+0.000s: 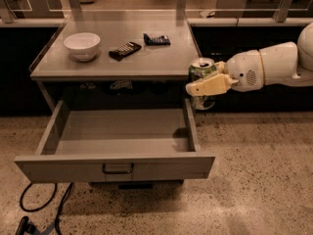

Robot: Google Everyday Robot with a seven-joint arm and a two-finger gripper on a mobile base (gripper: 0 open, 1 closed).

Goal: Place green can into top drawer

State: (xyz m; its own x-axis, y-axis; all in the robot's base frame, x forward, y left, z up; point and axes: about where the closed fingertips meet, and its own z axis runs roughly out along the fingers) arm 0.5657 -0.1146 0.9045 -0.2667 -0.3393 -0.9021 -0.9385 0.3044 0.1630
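While the top drawer sits wide open under the table, the gripper is clamped around the green can, holding it upright in the air just off the table's right edge, roughly 3 o'clock from the tabletop's middle. The can hangs about level with the tabletop, up above the drawer's right side wall. Over on the table, a white bowl sits at 9 o'clock, with a dark remote-looking thing near the centre and a dark packet at 3.
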